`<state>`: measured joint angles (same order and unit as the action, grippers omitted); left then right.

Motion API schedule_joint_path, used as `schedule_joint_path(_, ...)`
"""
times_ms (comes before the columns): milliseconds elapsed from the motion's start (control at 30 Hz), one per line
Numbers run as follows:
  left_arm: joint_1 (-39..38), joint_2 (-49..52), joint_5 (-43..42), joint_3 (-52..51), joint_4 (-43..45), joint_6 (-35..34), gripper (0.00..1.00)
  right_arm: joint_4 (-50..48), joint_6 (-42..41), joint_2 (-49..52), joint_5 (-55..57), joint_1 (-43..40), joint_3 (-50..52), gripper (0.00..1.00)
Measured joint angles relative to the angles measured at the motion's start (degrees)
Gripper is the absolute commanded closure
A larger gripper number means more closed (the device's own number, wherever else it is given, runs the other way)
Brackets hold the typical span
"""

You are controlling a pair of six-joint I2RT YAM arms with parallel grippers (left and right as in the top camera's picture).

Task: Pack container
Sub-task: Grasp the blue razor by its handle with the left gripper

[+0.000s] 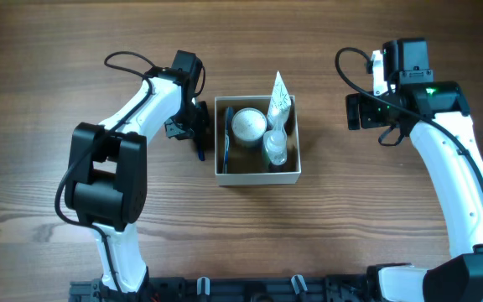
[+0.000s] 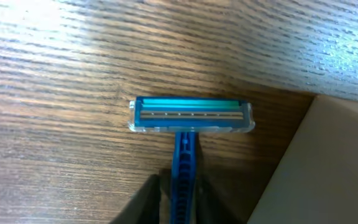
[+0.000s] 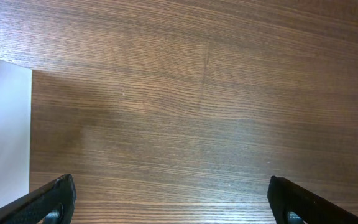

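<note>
The container [image 1: 258, 177] is a square shallow cardboard box, white outside and brown inside, at the table's middle. Its white wall shows in the left wrist view [image 2: 319, 168] and in the right wrist view [image 3: 5, 124]. My left gripper [image 1: 196, 132] is just left of the box. In the left wrist view it [image 2: 182, 196] is closing on the handle of a blue razor [image 2: 191, 115], whose head points away over the wood. My right gripper [image 1: 360, 111] is to the right of the box. In the right wrist view it [image 3: 169, 196] is wide open and empty above bare wood.
Inside the box are a round white-lidded jar [image 1: 248, 124], a white tube [image 1: 279, 94] leaning on the far right corner, a clear small bottle [image 1: 275, 148] and a thin blue item [image 1: 227, 138] along the left wall.
</note>
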<state>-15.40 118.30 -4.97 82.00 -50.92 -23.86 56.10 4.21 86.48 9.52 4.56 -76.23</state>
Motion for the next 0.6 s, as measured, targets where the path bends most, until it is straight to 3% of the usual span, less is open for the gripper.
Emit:
schedule_joint_path(367, 0.0, 0.1, 0.6, 0.0, 0.0, 0.4, 0.83, 0.0, 0.0, 0.0, 0.0, 0.0, 0.0, 0.0)
schedule_joint_path(600, 0.0, 1.2, 0.8, 0.2, 0.4, 0.6, 0.96, 0.0, 0.0, 0.0, 0.0, 0.0, 0.0, 0.0)
